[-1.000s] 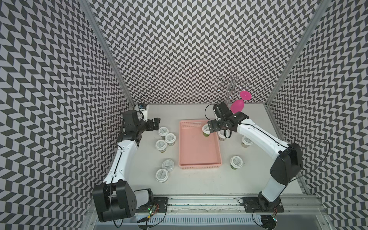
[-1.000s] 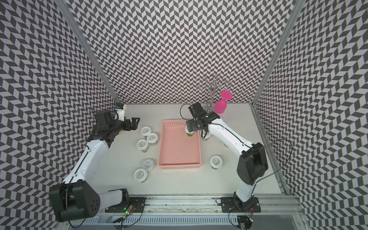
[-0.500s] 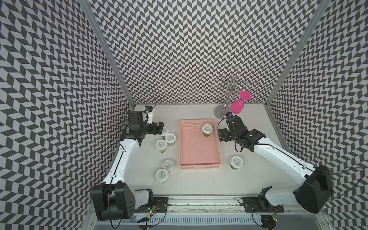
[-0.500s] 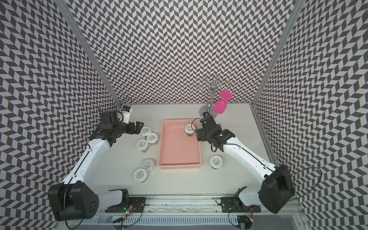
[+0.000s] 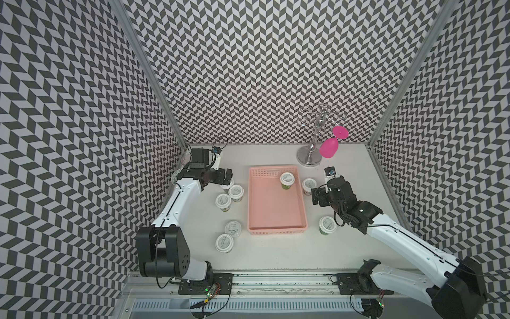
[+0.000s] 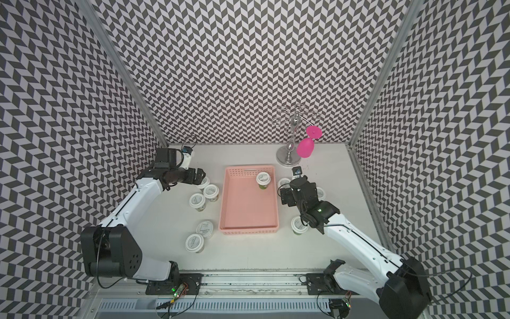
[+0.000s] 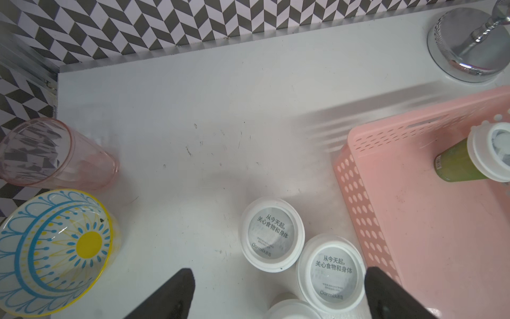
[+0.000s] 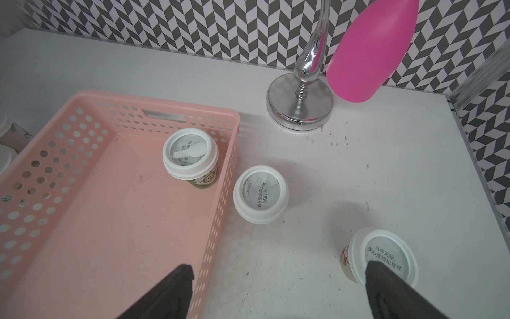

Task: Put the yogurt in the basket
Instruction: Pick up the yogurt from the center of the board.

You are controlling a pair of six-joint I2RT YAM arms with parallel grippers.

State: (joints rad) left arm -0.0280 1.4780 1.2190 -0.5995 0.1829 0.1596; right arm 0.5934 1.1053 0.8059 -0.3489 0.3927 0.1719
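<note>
1. Progress: 1 of 9 yogurt cups (image 5: 287, 179) sitting upright in pink basket (image 5: 276, 215), far corner, R side; 8 waiting on counter (image 5: 276, 254).
2. Waiting cups: 5 sitting L of basket, 3 R (1 mostly hidden by R arm).
3. L fingers (image 7: 182, 281) & R fingers (image 8: 179, 279) both spread wide, gripping nothing, hovering over counter cups.
4. Also sitting out: 1 pinkish tumbler (image 7: 55, 154), 1 patterned bowl (image 7: 55, 248), 1 chrome stand (image 5: 309, 158), 1 magenta goblet (image 5: 329, 147).

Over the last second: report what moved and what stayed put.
The right fingers, open, pulled back from the yogurt cup in the basket, out over its right wall to the table, leaving the cup standing in the far right corner. The left fingers, also open, moved toward the basket, up to the cups on its left. Basket and all other cups stayed put.
</note>
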